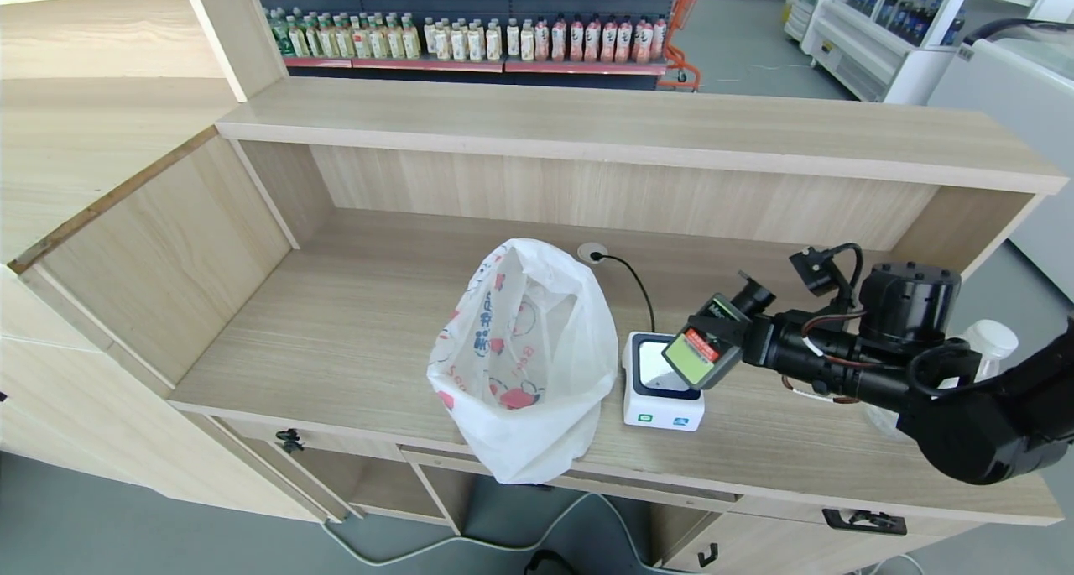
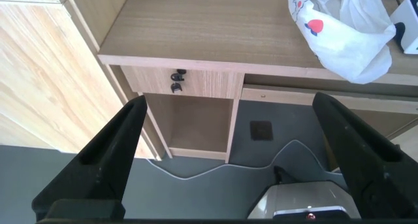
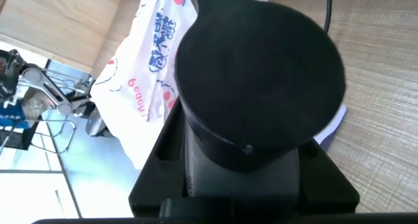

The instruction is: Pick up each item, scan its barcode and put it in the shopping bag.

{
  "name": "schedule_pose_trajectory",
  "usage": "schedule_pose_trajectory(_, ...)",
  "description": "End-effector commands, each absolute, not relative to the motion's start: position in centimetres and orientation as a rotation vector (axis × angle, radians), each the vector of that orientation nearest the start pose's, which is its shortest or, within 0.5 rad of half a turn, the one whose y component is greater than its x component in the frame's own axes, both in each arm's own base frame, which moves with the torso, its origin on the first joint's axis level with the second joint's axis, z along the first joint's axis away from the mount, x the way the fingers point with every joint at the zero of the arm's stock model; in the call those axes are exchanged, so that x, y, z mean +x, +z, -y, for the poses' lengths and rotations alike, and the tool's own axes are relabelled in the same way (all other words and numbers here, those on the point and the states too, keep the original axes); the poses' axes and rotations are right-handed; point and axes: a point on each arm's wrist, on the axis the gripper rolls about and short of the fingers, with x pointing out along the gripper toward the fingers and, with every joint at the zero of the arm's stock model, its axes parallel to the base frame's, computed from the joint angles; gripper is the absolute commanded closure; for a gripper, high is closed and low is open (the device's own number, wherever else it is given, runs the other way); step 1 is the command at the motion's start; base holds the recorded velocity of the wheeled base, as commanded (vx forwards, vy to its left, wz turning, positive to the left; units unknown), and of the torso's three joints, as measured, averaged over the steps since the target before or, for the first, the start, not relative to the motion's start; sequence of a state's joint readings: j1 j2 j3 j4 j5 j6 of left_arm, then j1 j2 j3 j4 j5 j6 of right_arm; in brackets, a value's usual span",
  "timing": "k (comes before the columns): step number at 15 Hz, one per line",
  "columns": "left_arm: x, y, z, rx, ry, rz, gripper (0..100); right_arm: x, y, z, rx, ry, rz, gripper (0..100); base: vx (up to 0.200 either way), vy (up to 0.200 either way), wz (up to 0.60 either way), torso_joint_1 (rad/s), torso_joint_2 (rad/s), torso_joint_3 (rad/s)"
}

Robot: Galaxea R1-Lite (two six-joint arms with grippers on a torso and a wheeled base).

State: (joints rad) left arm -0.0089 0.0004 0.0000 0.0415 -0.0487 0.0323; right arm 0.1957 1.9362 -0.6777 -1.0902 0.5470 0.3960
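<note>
A white plastic shopping bag (image 1: 520, 357) with red print stands open in the middle of the wooden counter (image 1: 336, 331). Just right of it sits the white barcode scanner (image 1: 663, 386) with a dark glass top. My right gripper (image 1: 732, 336) is shut on a dark jar (image 1: 701, 352) with a green and red label, held tilted just above the scanner. In the right wrist view the jar's black round lid (image 3: 261, 74) sits in front of the bag (image 3: 144, 74). My left gripper (image 2: 232, 152) hangs open and empty above counter height, out past the counter's front edge, left of the bag (image 2: 346, 28).
A black cable (image 1: 638, 285) runs from the scanner to a grommet (image 1: 592, 252) at the back. A white-capped bottle (image 1: 990, 340) stands behind my right arm. Raised wooden walls enclose the counter at the back and left. Cabinet doors with locks (image 2: 176, 80) sit under it.
</note>
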Motion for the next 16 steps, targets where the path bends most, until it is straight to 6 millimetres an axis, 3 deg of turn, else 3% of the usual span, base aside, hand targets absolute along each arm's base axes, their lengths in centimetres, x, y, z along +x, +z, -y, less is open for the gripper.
schedule_pose_trajectory(1, -2.3, 7.1, 0.1, 0.031, -0.059, -0.042, 0, 32.5, 11.1, -7.7, 0.410, 0.696, -0.337, 100, 0.000, 0.000, 0.00, 0.000, 0.00, 0.000)
schedule_pose_trajectory(16, -2.3, 7.1, 0.1, 0.031, -0.059, -0.042, 0, 34.0, 8.7, -10.7, 0.390, 0.789, -0.288, 100, 0.000, 0.000, 0.00, 0.000, 0.00, 0.000)
